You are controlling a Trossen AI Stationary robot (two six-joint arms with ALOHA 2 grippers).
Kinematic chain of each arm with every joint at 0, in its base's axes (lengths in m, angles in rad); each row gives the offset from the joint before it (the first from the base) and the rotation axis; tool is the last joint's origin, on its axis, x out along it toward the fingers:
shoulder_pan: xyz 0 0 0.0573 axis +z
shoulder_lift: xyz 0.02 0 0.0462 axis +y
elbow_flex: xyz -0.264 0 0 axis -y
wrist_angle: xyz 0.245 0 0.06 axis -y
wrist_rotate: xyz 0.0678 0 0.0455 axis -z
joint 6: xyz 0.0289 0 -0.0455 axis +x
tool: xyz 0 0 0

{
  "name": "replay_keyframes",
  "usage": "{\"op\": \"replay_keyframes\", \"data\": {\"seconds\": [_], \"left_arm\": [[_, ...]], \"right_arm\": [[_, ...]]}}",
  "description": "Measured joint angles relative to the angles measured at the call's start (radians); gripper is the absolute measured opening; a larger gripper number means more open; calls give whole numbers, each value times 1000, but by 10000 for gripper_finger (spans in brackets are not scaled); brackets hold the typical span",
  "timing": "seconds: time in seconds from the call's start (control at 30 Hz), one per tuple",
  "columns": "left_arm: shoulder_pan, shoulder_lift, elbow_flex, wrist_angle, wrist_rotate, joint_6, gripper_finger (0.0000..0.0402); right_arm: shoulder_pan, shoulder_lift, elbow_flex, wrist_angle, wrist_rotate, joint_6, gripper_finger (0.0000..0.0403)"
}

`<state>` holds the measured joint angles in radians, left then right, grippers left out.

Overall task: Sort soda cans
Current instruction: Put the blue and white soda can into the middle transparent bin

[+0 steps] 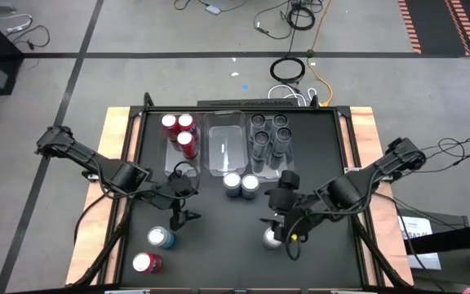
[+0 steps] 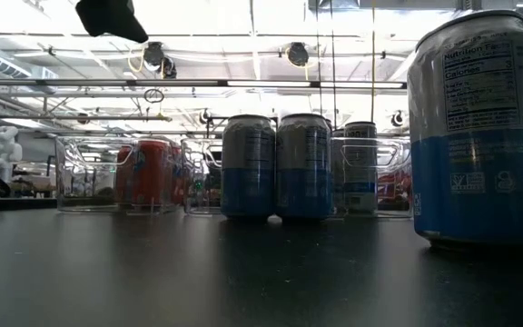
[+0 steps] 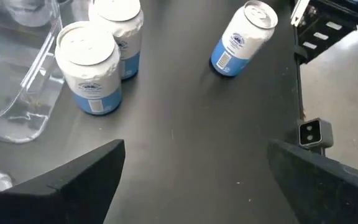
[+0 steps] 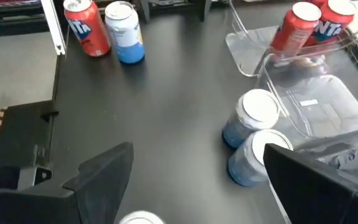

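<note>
Three red soda cans (image 1: pixel 178 131) stand in the far left clear tray (image 1: pixel 170 159), and several dark grey cans (image 1: pixel 269 135) in the far right tray. Two blue-and-silver cans (image 1: pixel 241 185) stand on the table before the middle tray (image 1: pixel 225 147). A blue can (image 1: pixel 161 238) and a red can (image 1: pixel 146 263) stand near the front left. My right gripper (image 4: pixel 194 180) hangs open above another blue can (image 1: pixel 273 238), whose top (image 4: pixel 142 218) shows below the fingers. My left gripper (image 3: pixel 197 174) is open over bare table, left of the two blue cans (image 3: pixel 89 68).
The middle tray holds no cans. Bare black table lies between the two grippers and along the front edge. In the low view the blue can (image 2: pixel 479 127) under my right gripper stands large at the right. Wooden table borders run along both sides.
</note>
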<state>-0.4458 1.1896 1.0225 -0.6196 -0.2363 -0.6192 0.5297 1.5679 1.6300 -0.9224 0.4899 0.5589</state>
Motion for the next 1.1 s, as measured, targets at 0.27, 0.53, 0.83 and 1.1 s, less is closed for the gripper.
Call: {"op": "replay_keyframes", "data": {"seconds": [0.27,0.53,0.83,1.1], "left_arm": [[-8,0,0,-24,1,6,400],[-9,0,0,-74,0,28,400],[-7,-38,-31,-127,-9,79,400],[-7,-169,-140,-98,-8,78,400]], "right_arm": [[-11,13,12,32,-137,88,356],[-33,18,12,-65,-233,26,392],[6,52,9,-63,-283,228,388],[6,105,9,-112,-226,284,388]]}}
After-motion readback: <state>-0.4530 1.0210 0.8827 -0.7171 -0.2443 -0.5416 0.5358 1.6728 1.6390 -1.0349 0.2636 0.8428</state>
